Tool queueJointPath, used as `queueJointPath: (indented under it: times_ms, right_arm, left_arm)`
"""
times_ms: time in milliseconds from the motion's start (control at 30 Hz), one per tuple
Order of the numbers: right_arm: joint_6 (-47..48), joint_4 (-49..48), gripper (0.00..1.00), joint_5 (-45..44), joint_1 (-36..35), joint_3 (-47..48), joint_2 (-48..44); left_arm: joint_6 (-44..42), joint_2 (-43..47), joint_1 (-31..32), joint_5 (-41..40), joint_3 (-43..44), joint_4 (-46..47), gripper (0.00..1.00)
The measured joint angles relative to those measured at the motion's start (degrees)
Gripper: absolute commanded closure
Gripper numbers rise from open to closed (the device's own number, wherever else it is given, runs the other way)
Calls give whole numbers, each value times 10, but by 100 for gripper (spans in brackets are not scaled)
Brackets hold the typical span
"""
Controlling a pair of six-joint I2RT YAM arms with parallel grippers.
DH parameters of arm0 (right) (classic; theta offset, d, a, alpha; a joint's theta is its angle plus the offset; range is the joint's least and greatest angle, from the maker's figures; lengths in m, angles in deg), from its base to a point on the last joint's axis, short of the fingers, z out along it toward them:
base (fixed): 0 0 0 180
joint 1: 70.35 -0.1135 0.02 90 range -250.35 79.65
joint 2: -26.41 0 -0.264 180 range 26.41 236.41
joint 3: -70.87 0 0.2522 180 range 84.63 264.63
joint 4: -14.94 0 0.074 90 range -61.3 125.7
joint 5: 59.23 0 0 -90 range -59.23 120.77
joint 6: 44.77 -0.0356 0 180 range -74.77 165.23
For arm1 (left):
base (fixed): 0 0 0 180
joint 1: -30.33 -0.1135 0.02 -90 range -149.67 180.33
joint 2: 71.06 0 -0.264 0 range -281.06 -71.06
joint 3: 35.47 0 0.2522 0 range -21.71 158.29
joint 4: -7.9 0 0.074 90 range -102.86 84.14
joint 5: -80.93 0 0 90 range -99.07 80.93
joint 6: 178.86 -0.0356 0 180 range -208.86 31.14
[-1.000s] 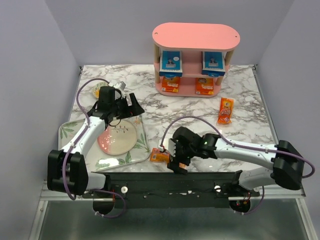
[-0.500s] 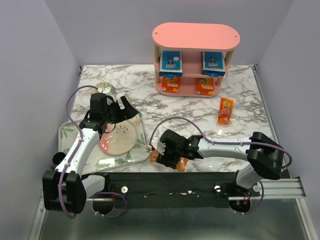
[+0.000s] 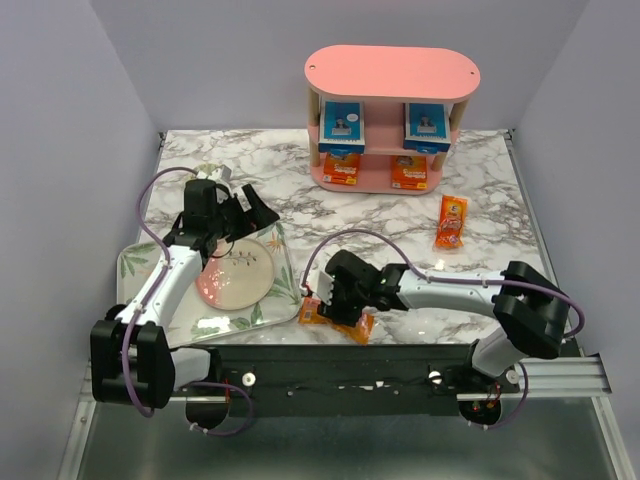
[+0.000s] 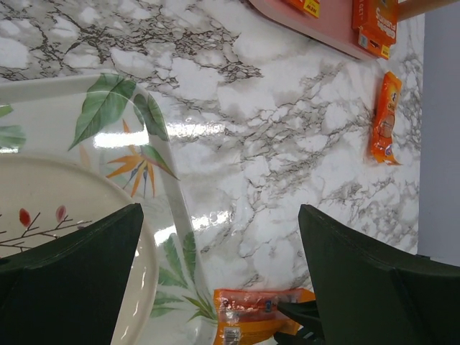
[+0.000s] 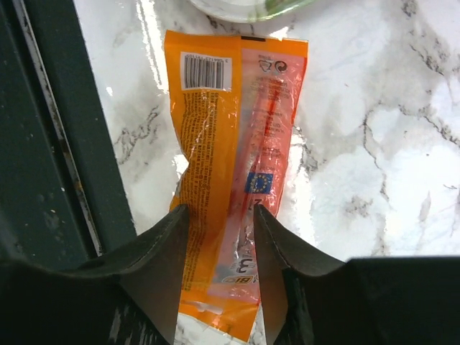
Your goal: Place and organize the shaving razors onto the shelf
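Observation:
The pink shelf stands at the back, with two blue razor cards on its middle tier and two orange packets on the bottom one. A third orange packet lies loose on the marble to the right. Another orange packet lies flat at the near edge beside the tray corner, and my right gripper has its jaws drawn in against it from both sides. My left gripper hovers wide open over the tray's far right corner, holding nothing.
A floral tray with a pink round plate sits at the left. The black base rail runs directly beside the gripped packet. The side walls stand close to the marble top on both sides.
My right gripper has dropped onto the near-edge packet and its jaws have narrowed from wide open. The left arm shifted slightly over the tray.

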Motion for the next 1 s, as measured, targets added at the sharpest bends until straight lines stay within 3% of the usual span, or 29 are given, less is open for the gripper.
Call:
queueJointPath:
  times_ms: [200, 300, 367, 700, 867, 1000]
  right_arm:
    - [29, 1, 64, 18, 29, -6, -5]
    - [43, 2, 75, 21, 32, -14, -13]
    - [54, 4, 99, 22, 35, -15, -16]
    - [123, 31, 99, 43, 78, -10, -47]
    - [68, 85, 100, 166, 218, 101, -63]
    - [-22, 58, 99, 304, 312, 171, -73]
  left_arm:
    - [7, -15, 0, 9, 13, 12, 2]
    - [11, -17, 0, 12, 13, 18, 2]
    - [15, -19, -1, 13, 13, 23, 2]
    - [15, -28, -1, 48, 5, 58, 2]
    - [18, -5, -3, 111, -39, 135, 2]
    - [68, 36, -3, 193, -119, 297, 2]
